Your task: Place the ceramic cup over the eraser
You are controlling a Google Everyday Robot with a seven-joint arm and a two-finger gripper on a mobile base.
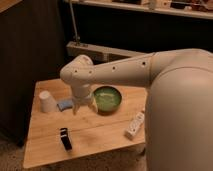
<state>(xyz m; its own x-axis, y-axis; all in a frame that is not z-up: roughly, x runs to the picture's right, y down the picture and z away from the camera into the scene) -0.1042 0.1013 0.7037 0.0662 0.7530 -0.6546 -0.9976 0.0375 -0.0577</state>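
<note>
The ceramic cup (pixel 46 101) is a small white handleless cup standing upside down at the left of the wooden table (pixel 100 130). The eraser (pixel 65 138) is a small black block near the table's front left, apart from the cup. My gripper (pixel 78 107) hangs from the white arm above the table's middle, between the cup and the green bowl (pixel 107 98), and holds nothing that I can see. It is to the right of the cup and behind the eraser.
A flat light-blue pad (pixel 64 105) lies just right of the cup, under the gripper's left side. A white bottle-like object (pixel 135 125) lies near the table's right front edge. The robot's large white body (pixel 180 115) fills the right side.
</note>
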